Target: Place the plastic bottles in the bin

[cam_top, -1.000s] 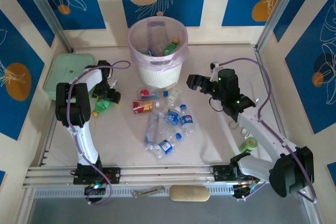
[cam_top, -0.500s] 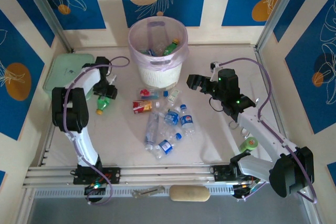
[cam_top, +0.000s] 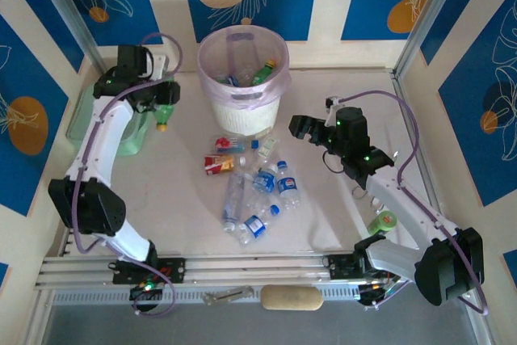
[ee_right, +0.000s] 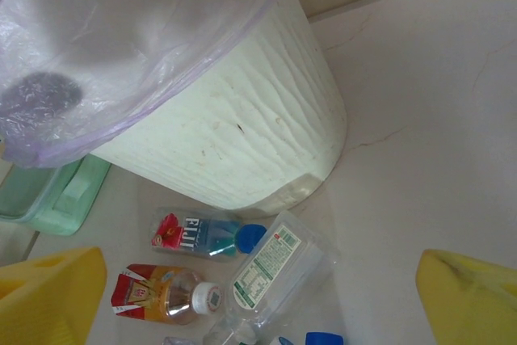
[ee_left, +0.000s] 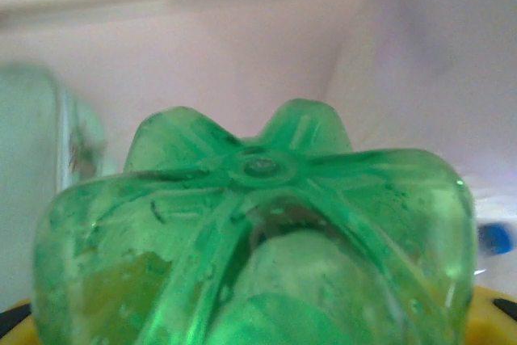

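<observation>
My left gripper [cam_top: 156, 96] is shut on a green bottle [cam_top: 162, 112] with a yellow cap, held in the air left of the bin [cam_top: 242, 111]. In the left wrist view the green bottle's ribbed base [ee_left: 258, 224] is pressed close to the lens. The round white bin, lined with a pink-purple bag [ee_right: 121, 46], holds a few bottles. Several clear, blue-labelled bottles [cam_top: 262, 187] lie in a heap in front of it, along with a red-labelled bottle [ee_right: 157, 292] and a Fiji bottle [ee_right: 198, 234]. My right gripper [cam_top: 300, 127] hovers open, right of the bin, its yellow fingertips [ee_right: 48, 296] wide apart.
A flat pale-green lidded box [cam_top: 97, 123] sits at the far left, partly under the left arm. One green bottle [cam_top: 382, 221] lies alone beside the right arm's lower link. Metal posts and patterned walls close in the table on three sides.
The left arm has lifted the green bottle off the table and carried it up and back, from beside the pale-green box to above its right edge. The right arm has barely moved.
</observation>
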Controlling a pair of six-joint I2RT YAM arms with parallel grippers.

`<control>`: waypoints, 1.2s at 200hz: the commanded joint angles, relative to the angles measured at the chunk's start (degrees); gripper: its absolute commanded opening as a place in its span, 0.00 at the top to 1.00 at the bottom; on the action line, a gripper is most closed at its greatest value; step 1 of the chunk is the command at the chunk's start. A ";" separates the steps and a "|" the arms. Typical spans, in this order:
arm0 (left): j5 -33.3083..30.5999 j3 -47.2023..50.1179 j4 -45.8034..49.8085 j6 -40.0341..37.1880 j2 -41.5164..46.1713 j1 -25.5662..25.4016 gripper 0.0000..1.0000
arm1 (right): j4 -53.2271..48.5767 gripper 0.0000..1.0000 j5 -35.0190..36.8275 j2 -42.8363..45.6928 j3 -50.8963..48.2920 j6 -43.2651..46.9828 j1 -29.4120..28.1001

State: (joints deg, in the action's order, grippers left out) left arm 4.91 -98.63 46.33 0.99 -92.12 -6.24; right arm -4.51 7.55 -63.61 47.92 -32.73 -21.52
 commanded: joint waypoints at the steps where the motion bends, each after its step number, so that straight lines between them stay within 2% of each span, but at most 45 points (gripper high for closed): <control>1: 7.13 -6.03 -5.44 5.28 0.85 -3.43 0.50 | -1.19 0.01 1.20 1.04 -0.89 -1.14 0.50; 37: 11.69 -15.54 -15.69 9.47 -2.73 -9.47 0.50 | -1.08 0.01 0.89 1.06 -1.62 -2.38 0.75; 65: 12.16 -24.29 -21.96 9.67 -9.43 -13.55 0.50 | -1.11 0.01 0.54 1.63 -2.37 -3.03 0.86; 94: 11.57 -32.39 -27.14 10.20 -17.89 -15.16 0.50 | -1.03 0.01 0.31 2.92 -3.30 -3.39 0.95; 125: 9.72 -35.14 -30.55 9.90 -24.55 -16.28 0.51 | -1.44 0.01 0.78 4.73 -4.42 -3.39 1.23; 161: 7.27 -35.05 -28.44 6.83 -29.63 -18.33 0.50 | -1.65 0.01 0.71 6.13 -5.62 -3.48 2.06; 240: 2.84 -35.05 -14.65 0.08 -37.22 -21.00 0.47 | -0.89 0.01 -0.17 6.44 -6.60 -3.92 2.84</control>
State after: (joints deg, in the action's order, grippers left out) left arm 9.93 -132.09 26.26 4.25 -127.50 -26.85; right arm -5.65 7.68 -57.93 41.98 -36.07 -19.03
